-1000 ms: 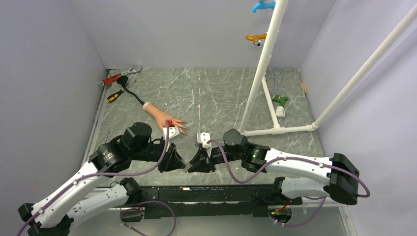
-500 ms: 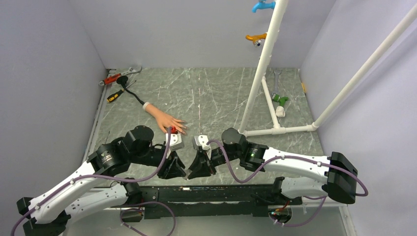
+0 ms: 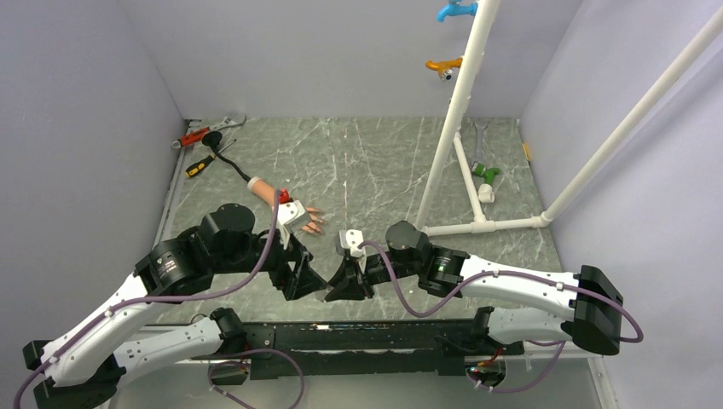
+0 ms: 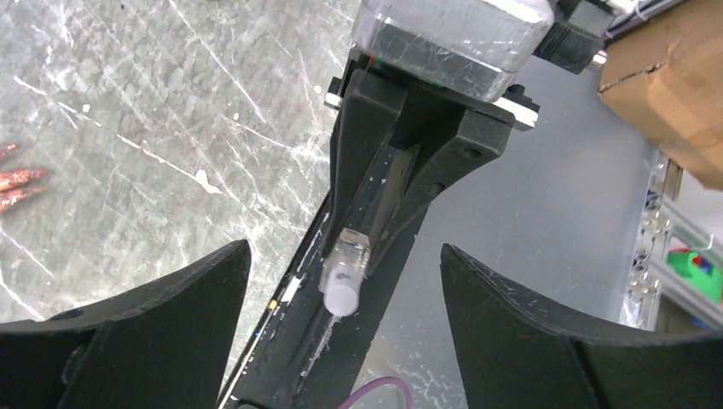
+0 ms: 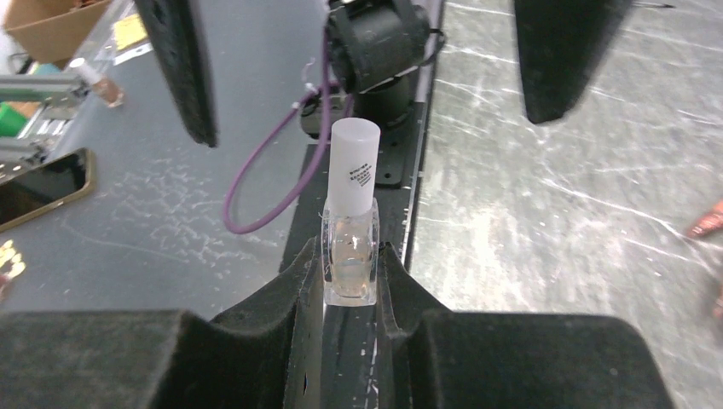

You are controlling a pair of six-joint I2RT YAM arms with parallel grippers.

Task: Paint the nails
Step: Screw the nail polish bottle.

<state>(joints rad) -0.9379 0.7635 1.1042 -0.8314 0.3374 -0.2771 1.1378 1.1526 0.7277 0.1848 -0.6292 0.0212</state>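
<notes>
Two grippers face each other at the near middle of the table (image 3: 375,170). Left gripper (image 3: 303,279): fingers spread wide, nothing between them. Right gripper (image 3: 348,281): clamped on one clear bottle (image 5: 350,247), whose white cap points toward the left gripper. One mannequin hand (image 3: 269,192) lies on the table just beyond the left gripper, partly hidden by that wrist. Nails (image 4: 24,177): three reddish tips show at the edge of the left wrist view. Far left corner: one wrench (image 3: 215,128), one screwdriver (image 3: 199,167).

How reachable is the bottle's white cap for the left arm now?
Probably yes: the open left tool faces the cap, which sticks out free of the right tool gripping the bottle, nothing between.
</notes>
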